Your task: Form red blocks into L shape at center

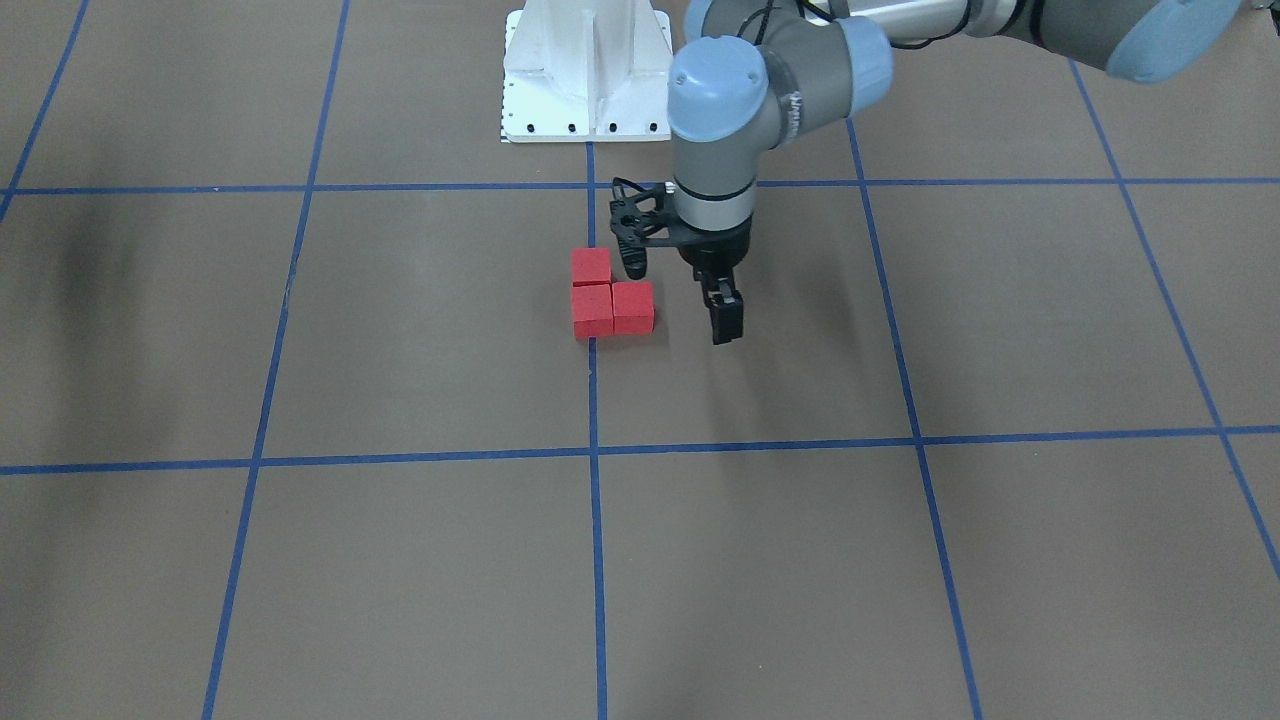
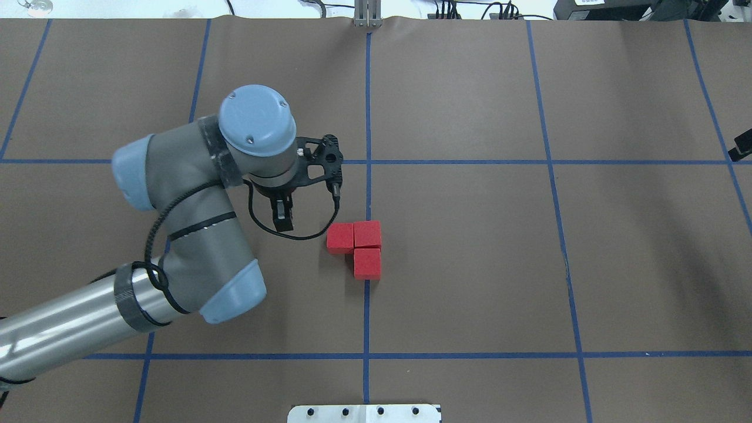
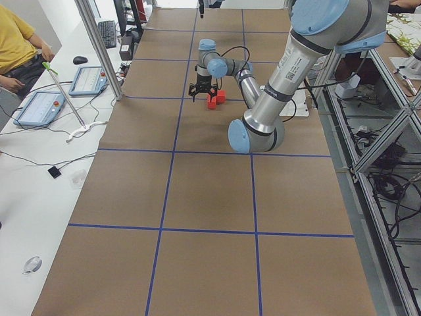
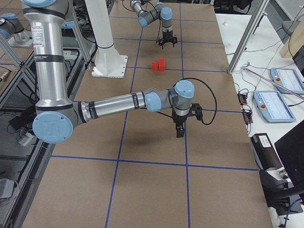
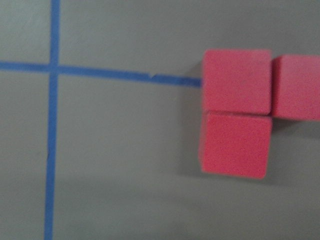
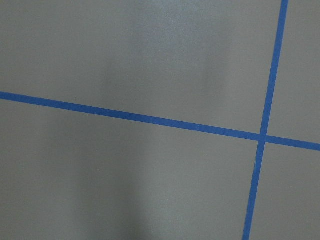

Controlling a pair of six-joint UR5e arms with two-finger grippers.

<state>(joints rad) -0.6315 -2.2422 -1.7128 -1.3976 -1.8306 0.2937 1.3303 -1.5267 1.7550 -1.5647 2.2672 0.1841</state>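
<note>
Withdrawal, by judgement, was the step in hand. Found the three red blocks (image 2: 367, 235) touching in an L at the center (image 2: 470, 247): two side by side, the third below the right-hand one, in the middle of the overhead frame, straddling the vertical blue tape line (image 2: 367, 194). Found the left gripper (image 2: 284, 216) just left of the L and apart from it, fingers wide open, with nothing between them. Saw the same L at the right of the left wrist frame, no finger in view. Caught the right gripper (image 4: 179, 129) only in the right side view, well apart from the blocks; it was open too.

Judged it best to lift straight up first, then swing away leftward, away from the L. Judged a sideways sweep toward it likely to nudge the nearest cube and break the corner.
</note>
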